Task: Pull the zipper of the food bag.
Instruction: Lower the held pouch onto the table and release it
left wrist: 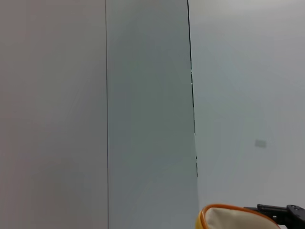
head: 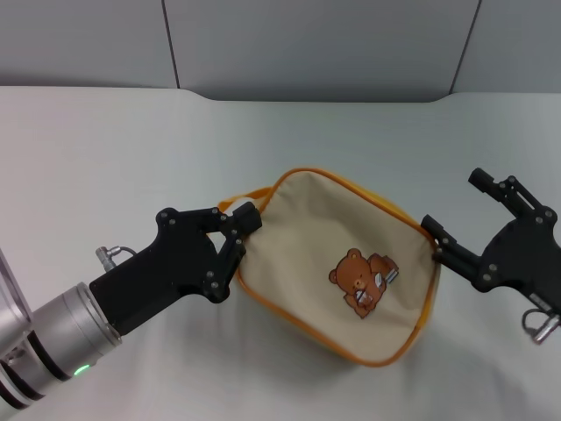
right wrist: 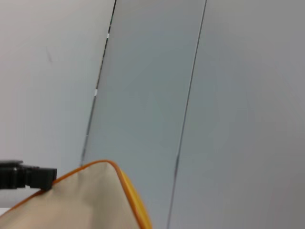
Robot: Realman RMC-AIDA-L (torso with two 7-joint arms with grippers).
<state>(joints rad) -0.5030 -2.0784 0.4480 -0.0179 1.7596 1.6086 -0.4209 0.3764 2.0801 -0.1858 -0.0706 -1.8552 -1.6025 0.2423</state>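
Left arm enters from the near-left corner: silver wrist section with a green indicator light, then a black housing angled up toward the right. Left pincer (head: pixel 244 230) sits left of centre, its fingers drawn close together, tips meeting at the left edge of the food bag (head: pixel 342 263), close to the strap; a grip on fabric cannot be confirmed.

Right arm comes in from the right edge at mid-height. Right pincer (head: pixel 456 219) spread wide: one finger reaches left to touch the bag's right edge, the other angled up and toward the left, touching nothing.
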